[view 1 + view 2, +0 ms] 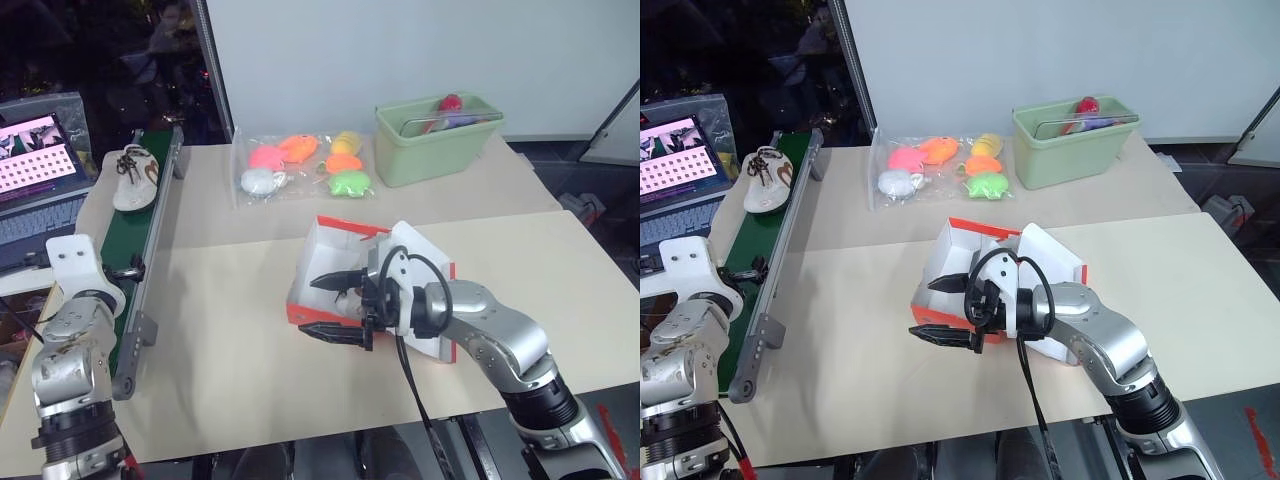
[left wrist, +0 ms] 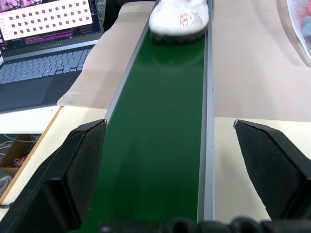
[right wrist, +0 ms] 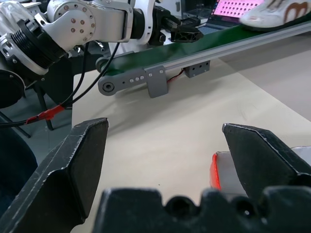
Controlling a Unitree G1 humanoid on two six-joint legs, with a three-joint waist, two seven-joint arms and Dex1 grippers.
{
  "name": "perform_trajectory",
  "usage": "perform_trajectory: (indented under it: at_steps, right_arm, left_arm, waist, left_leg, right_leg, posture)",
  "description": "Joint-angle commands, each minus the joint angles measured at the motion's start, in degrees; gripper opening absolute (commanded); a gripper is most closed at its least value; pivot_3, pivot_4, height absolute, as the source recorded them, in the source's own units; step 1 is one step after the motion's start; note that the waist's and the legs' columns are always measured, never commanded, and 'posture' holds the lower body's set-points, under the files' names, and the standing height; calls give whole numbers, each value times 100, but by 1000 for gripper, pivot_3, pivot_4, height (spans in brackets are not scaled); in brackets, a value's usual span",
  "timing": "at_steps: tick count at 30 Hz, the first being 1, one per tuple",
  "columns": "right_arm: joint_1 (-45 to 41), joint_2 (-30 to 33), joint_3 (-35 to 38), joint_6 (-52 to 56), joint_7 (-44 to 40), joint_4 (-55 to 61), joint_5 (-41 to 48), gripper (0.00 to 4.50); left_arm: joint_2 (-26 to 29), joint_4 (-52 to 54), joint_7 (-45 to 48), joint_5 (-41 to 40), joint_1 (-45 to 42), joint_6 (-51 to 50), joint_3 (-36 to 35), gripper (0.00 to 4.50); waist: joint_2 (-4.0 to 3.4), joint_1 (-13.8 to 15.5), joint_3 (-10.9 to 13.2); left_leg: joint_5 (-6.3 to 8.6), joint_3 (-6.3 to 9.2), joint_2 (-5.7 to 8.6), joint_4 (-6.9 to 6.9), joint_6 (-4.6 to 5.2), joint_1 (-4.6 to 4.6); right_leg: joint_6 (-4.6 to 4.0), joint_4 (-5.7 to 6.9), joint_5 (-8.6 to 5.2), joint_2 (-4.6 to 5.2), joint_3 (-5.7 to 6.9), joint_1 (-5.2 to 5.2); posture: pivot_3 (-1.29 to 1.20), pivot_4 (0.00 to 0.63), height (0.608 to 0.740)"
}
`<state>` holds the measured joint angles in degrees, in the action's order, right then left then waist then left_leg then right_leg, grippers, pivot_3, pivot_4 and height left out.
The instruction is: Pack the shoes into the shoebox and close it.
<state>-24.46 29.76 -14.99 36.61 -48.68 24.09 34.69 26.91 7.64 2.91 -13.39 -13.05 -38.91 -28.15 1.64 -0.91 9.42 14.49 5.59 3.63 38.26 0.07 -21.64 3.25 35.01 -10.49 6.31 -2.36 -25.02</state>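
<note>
The open orange-red cardboard shoebox [image 1: 345,262] is seen mid-tabletop [image 1: 230,350], a white shoe inside. One white sneaker [image 1: 133,176] is found at the far end of the green conveyor belt [image 2: 160,145]. The right gripper [image 1: 338,305] is held over the box's near-left corner, fingers spread wide, empty. The left gripper [image 2: 170,174] is positioned above the belt, fingers likewise wide, nothing held.

We count one white sneaker [image 1: 132,176] at ten o'clock, on the one green conveyor belt [image 1: 133,259]. One orange-red shoebox [image 1: 335,262] sits at centre. One pale green tub [image 1: 437,139] stands at one o'clock. One clear bag [image 1: 305,167] at twelve holds six bright toys. One laptop [image 1: 36,170] sits at nine.
</note>
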Motion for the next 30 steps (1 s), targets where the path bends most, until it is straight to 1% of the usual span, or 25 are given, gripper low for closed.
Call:
perform_trajectory:
  at_steps: [1, 10, 15, 21, 30]
  right_arm:
    - [-36, -11, 164, -25, -4, 116, 2, 4465]
    - [38, -17, 229, 32, 107, 199, 28, 4465]
    - [6, -101, 255, 24, 216, 150, 35, 4465]
    - [32, -137, 300, 57, 277, 205, 53, 4465]
    - [-83, -201, 495, 254, 424, 296, 233, 4465]
  left_arm:
    - [140, 40, -41, 17, -79, -29, -146, 4500]
    - [584, -17, 26, -183, -584, -964, -308, 4500]
    - [772, -199, 111, -251, -766, -1205, -339, 4500]
    - [732, -307, 112, -293, -706, -1405, -349, 4500]
    - [468, -294, 49, -449, -505, -1990, -521, 4500]
  waist:
    - [0, -1, 0]
    - [1, 4, 0]
    - [0, -18, 0]
    - [0, -5, 0]
    - [0, -3, 0]
  left_leg:
    - [0, 0, 0, 0, 0, 0]
    - [0, 1, 0, 0, 0, 0]
    - [1, 0, 0, 0, -1, 1]
    - [2, 1, 0, 0, -3, 2]
    - [3, 1, -1, 0, -4, 5]
  right_leg:
    - [0, 0, 0, 0, 0, 0]
    - [0, 1, 0, -1, 2, 0]
    - [0, 1, 0, 0, 2, -2]
    - [0, 3, 0, 0, 2, -2]
    - [0, 6, 0, 0, 1, -3]
  posture:
    - [0, 150, 740]
    - [0, 150, 740]
    - [0, 150, 740]
    - [0, 150, 740]
    - [0, 150, 740]
